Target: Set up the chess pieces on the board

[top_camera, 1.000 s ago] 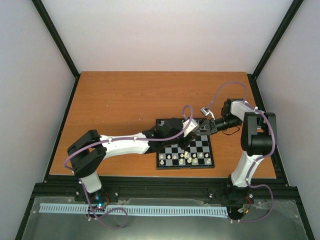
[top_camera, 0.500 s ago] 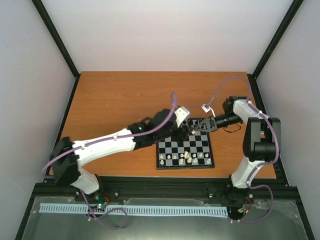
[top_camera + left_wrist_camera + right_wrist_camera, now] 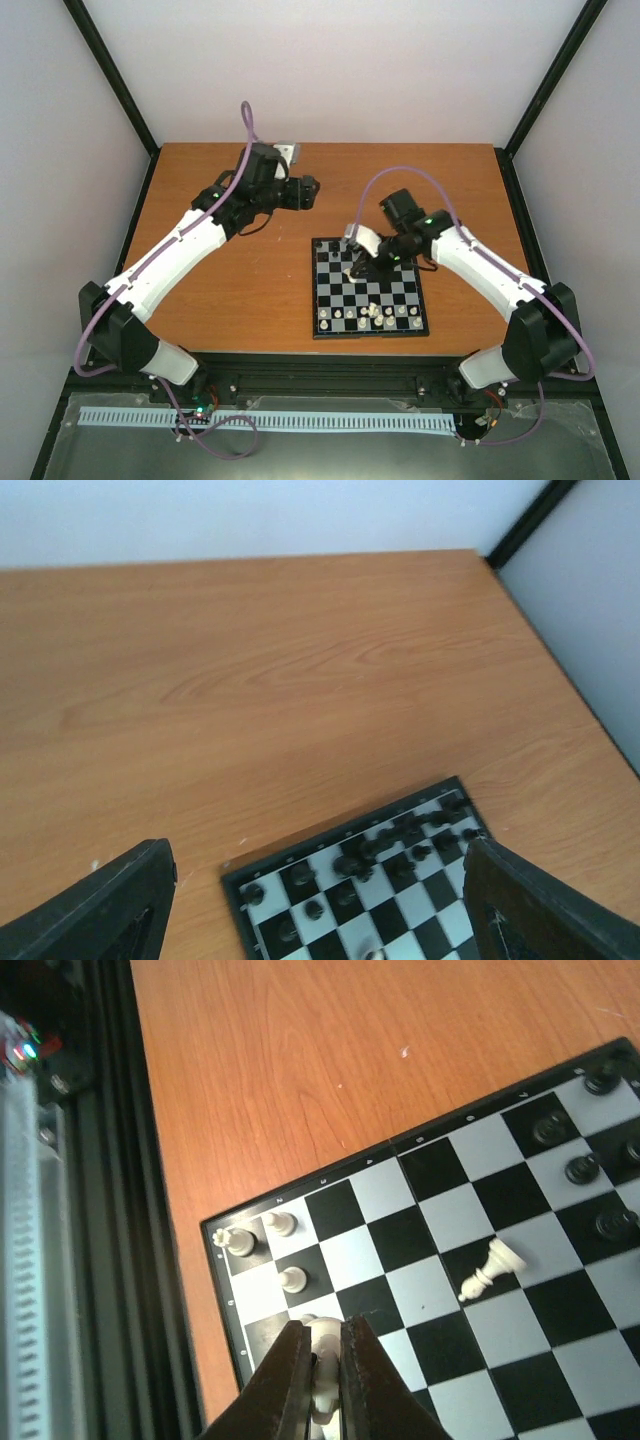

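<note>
The board (image 3: 398, 291) lies right of the table's middle. Cream-white chess pieces (image 3: 371, 316) stand along its near rows and black ones (image 3: 331, 253) along the far rows. My right gripper (image 3: 357, 265) hangs over the board's left half, shut on a cream-white piece (image 3: 322, 1352). In the right wrist view three white pieces (image 3: 280, 1224) stand at the board's corner, one white piece (image 3: 490, 1264) lies on its side, and black pieces (image 3: 583, 1168) stand at the right. My left gripper (image 3: 307, 192) is open and empty above bare table behind the board; its view shows the board's (image 3: 300, 900) black pieces (image 3: 352, 864).
The wooden table (image 3: 230, 270) ends at a black frame rail (image 3: 330, 370) in front, with white walls on the other three sides. A white slotted cable duct (image 3: 260, 420) runs below the rail. The purple cables (image 3: 395, 175) arch above both arms.
My left arm has pulled back from the board to the far left and its jaws have opened. The right gripper has moved left over the board, still shut.
</note>
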`<state>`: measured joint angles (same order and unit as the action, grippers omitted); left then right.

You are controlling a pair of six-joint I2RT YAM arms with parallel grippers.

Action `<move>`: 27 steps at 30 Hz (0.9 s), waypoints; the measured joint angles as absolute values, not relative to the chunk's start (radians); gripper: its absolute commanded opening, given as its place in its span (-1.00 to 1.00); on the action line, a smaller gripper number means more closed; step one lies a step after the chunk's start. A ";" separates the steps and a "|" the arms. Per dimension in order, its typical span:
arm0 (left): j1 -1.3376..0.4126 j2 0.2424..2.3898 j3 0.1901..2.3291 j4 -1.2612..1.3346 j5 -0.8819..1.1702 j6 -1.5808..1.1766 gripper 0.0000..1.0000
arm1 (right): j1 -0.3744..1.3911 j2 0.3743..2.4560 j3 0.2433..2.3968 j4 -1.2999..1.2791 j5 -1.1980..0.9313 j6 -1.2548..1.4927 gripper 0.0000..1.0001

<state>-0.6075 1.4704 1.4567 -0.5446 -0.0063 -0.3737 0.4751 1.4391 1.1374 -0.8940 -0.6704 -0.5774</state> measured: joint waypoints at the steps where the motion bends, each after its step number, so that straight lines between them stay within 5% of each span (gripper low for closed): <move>1: -0.582 1.472 1.438 -0.545 0.011 -0.382 0.62 | 0.516 1.439 1.134 -0.880 -0.633 -0.574 -0.90; 12: -0.460 1.440 1.350 -0.556 0.130 -0.441 0.62 | 0.828 1.479 1.069 -0.796 -0.385 -0.582 -0.90; 27: -0.456 1.403 1.345 -0.554 0.119 -0.442 0.62 | 0.920 1.588 1.014 -0.734 -0.264 -0.613 -0.89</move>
<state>-0.4557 1.4029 1.3453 -0.5545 0.1188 -0.4416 0.9203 1.5883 1.0142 -0.7341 -0.2638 -0.6132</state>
